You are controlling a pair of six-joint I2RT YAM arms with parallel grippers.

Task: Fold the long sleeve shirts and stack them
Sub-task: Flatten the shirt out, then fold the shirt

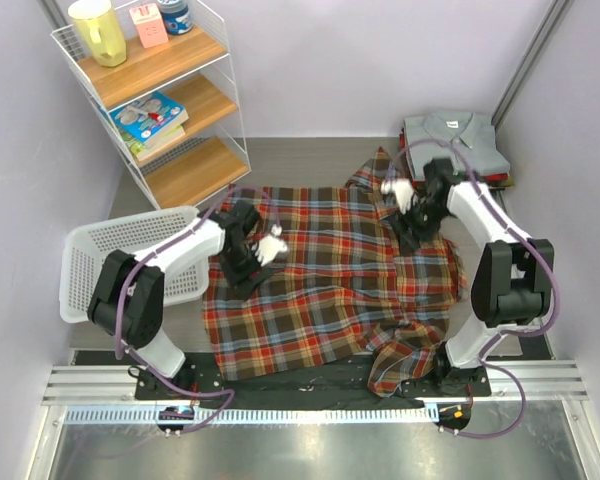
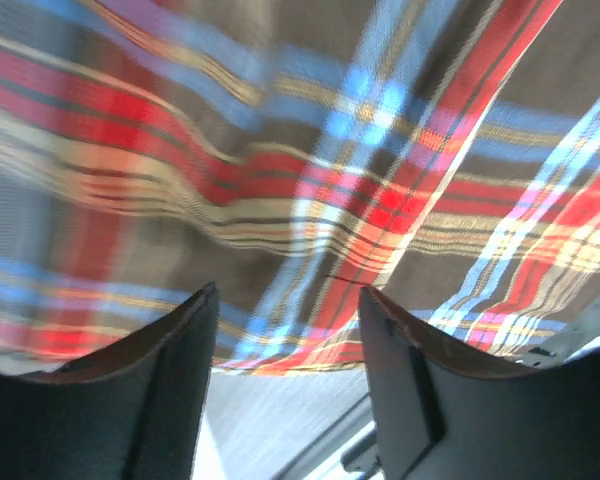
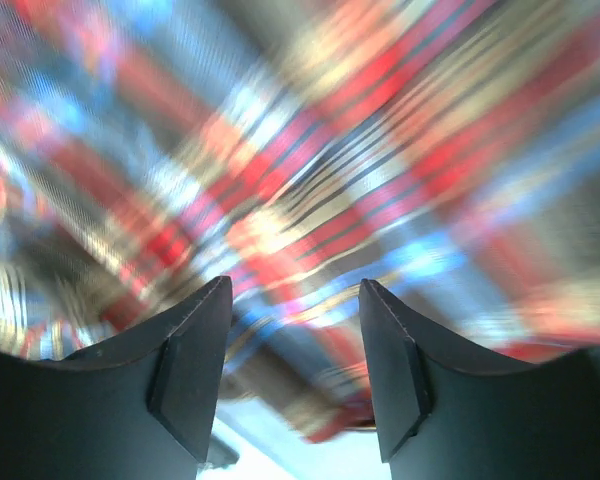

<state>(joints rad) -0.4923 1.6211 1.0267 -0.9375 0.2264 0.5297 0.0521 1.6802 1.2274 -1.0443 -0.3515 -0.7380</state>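
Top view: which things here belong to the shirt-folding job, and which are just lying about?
Job: plaid shirt, folded grey shirt, left claw, right claw.
Lying about: basket, shelf, jug, books.

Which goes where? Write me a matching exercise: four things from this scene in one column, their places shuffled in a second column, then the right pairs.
Things:
1. plaid shirt
2. grey shirt
3. white basket
4. yellow jug

Places:
A. on the top shelf of the wire rack
B. spread open in the middle
C. folded, in the far right corner
D. on the left side, nearer than the rack

Pairs: 1-B, 2-C, 3-D, 4-A
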